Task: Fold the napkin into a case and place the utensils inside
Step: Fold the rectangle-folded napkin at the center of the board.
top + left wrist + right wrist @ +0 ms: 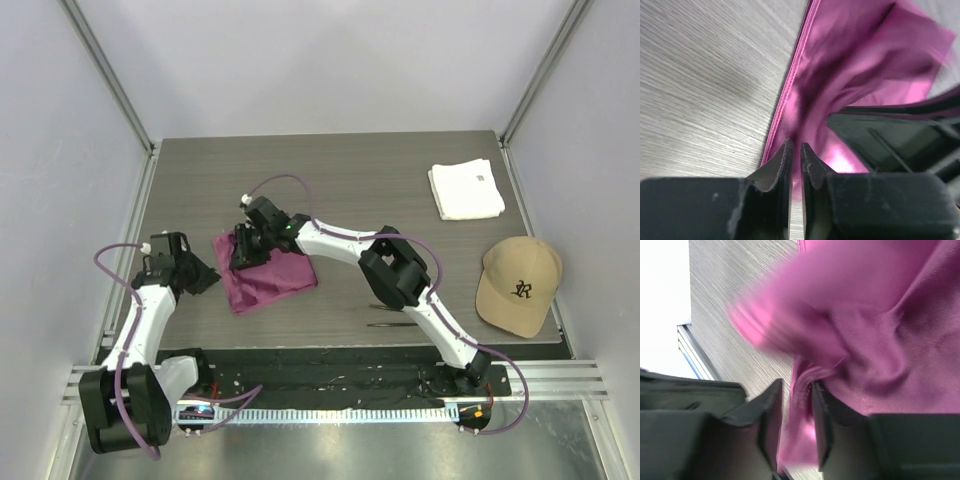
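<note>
The magenta napkin (275, 280) lies crumpled and partly folded on the table, left of centre. My left gripper (207, 278) is at its left edge. In the left wrist view the jaws (795, 147) are shut above the napkin's hem (850, 60). My right gripper (243, 250) is over the napkin's far left corner. In the right wrist view its jaws (797, 387) are opening over a bunched fold of the napkin (880, 330), and a flap of it is blurred. The two dark utensils (388, 310) lie near the front edge, partly under my right arm.
A folded white cloth (466, 189) lies at the back right. A tan cap (520, 285) sits at the right edge. White walls close in the table on three sides.
</note>
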Controlling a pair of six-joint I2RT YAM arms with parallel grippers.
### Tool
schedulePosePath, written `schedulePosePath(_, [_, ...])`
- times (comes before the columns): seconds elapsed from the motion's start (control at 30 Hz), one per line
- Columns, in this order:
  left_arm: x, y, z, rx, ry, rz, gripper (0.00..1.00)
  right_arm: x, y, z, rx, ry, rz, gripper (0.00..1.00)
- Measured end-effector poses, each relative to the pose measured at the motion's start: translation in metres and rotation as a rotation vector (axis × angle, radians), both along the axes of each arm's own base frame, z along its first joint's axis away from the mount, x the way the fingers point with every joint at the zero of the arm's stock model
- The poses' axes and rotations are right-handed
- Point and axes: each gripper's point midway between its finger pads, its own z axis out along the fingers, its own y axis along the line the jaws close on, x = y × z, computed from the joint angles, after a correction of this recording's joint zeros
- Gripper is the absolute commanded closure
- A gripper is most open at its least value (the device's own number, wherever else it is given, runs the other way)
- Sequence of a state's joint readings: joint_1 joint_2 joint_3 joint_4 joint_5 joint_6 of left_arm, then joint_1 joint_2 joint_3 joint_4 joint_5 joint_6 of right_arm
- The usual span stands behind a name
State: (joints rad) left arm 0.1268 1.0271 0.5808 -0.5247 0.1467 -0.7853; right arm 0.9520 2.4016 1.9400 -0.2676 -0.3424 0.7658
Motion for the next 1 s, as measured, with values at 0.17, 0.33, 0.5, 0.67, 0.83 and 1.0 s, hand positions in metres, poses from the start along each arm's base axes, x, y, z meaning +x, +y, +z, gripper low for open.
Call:
schedulePosePath(0.17, [-0.001, 0.007, 0.018, 0.036, -0.073, 0.027, 0.79, -0.005, 0.002, -0.002, 0.008, -0.006, 0.039, 0.46])
schedulePosePath(0.33, [0.000, 0.011, 0.026, 0.051, -0.090, 0.043, 0.76, 0.001, -0.004, 0.004, 0.015, -0.032, 0.062, 0.45])
schedulePosePath(0.5, [0.011, 0.005, 0.026, 0.014, -0.050, 0.009, 0.68, 0.010, -0.044, 0.032, 0.020, -0.063, 0.072, 0.45])
schedulePosePath(0.67, [0.035, 0.005, 0.020, -0.013, 0.014, -0.032, 0.50, 0.021, -0.104, 0.060, 0.021, -0.108, 0.056, 0.56])
schedulePosePath(0.83, [0.074, 0.019, 0.028, -0.006, 0.028, -0.054, 0.51, 0.026, -0.149, 0.050, 0.000, -0.101, 0.047, 0.66])
schedulePosePath(1.0, [0.103, 0.040, 0.023, 0.004, 0.035, -0.047, 0.34, 0.003, -0.163, 0.021, -0.040, -0.027, 0.092, 0.68])
